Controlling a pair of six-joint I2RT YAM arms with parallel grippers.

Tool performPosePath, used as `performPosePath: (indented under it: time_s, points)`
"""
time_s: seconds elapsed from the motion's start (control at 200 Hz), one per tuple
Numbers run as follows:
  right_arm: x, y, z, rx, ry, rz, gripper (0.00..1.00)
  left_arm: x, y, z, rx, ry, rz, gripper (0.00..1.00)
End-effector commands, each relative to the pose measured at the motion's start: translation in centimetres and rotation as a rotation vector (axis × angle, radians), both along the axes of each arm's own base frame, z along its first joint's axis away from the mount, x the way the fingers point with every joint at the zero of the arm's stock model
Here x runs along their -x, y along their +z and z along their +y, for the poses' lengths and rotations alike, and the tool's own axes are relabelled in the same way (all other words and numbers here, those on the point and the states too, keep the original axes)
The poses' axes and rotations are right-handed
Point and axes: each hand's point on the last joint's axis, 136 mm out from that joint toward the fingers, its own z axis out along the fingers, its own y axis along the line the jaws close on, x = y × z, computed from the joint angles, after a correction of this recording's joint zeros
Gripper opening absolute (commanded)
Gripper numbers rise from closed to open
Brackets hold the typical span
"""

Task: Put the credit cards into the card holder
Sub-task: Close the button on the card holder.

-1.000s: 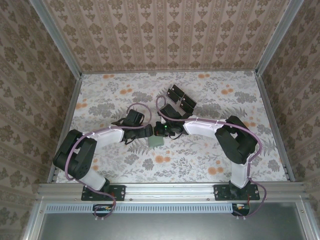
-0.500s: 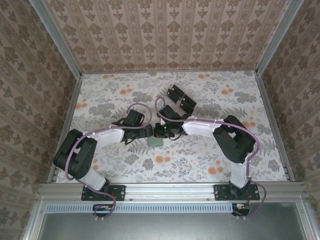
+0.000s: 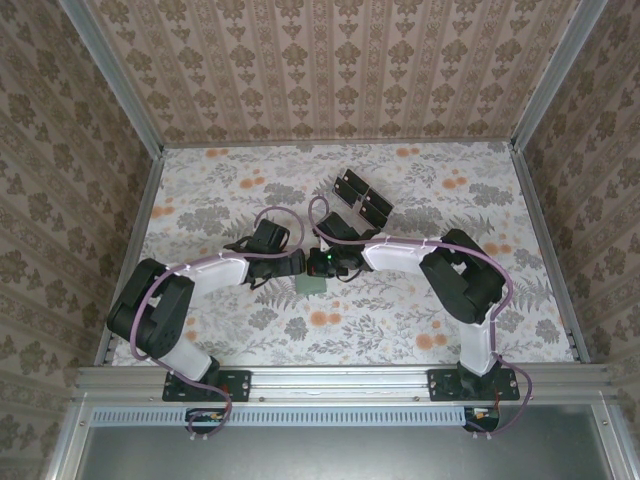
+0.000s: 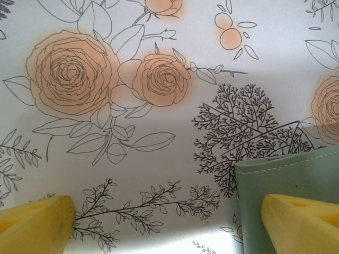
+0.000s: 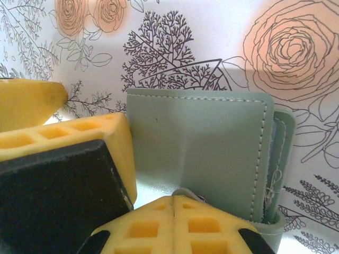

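Opening the wallet (image 5: 212, 143) looks to be the step in hand, since I can see no card in it yet. The pale green wallet lies flat near the middle of the desk (image 3: 220, 190), a little toward the near edge, between the two tools. The right tool (image 5: 175, 217) is closed tight, with its tips at the wallet. I cannot tell if they pinch a flap or only press on it. The left tool (image 4: 167, 214) is spread wide and holds nothing. One of its fingers (image 4: 299, 222) is over a corner of the wallet, the other over bare desk. The black cards (image 3: 362, 195) lie well apart from the wallet, toward the far edge of the desk. In my judgement the next move calls for one tool to steady the wallet with its pocket open, while the other goes for a card. The wallet is thin and light, so it may slide.
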Motion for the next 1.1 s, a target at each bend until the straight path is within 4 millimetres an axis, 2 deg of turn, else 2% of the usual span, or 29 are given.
performPosePath:
  time_s: [0.0, 0.21, 0.64, 0.92, 1.095]
  points:
    - [0.6, -2.8, -1.4, 0.051, -0.027, 0.062, 0.00, 1.7, -2.2, -0.2, -0.011, -0.038, 0.080, 1.00]
    - [1.2, -4.6, -2.3, 0.091, -0.040, 0.099, 0.00, 1.8, -2.2, -0.3, -0.011, -0.042, 0.081, 1.00]
    - [3.9, -8.3, -6.7, 0.165, -0.109, 0.176, 0.00, 1.9, -2.2, -0.4, -0.016, -0.044, 0.079, 1.00]
    - [3.9, -9.3, -6.5, 0.179, -0.110, 0.206, 0.00, 2.0, -2.3, -0.3, -0.021, -0.043, 0.084, 1.00]
    - [3.6, -9.3, -6.2, 0.189, -0.097, 0.215, 0.00, 2.0, -2.3, -0.4, -0.026, -0.048, 0.085, 1.00]
